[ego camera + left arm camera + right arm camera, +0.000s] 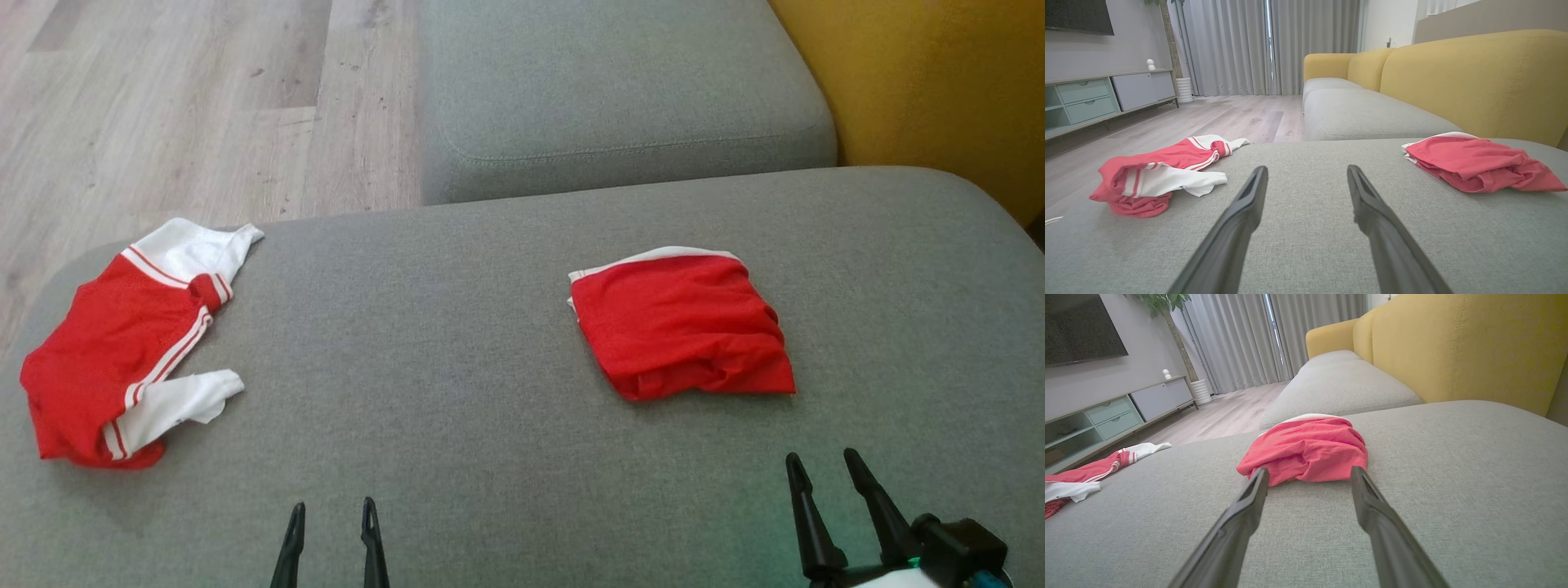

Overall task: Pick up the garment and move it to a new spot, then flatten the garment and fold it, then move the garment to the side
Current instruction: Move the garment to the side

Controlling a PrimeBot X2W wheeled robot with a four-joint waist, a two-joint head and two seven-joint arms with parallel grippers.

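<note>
A folded red cloth garment (682, 322) is laid right of centre on the grey fabric sofa seat (457, 351), just beyond the right gripper (820, 455). A crumpled red-and-white garment (122, 343) is spread at the left edge. The right gripper and the left gripper (334, 503) are held open, empty.

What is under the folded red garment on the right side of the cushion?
The folded red garment lies directly on the grey cushion. A white layer peeks out along its far edge. Anything beneath its middle is covered.
</note>
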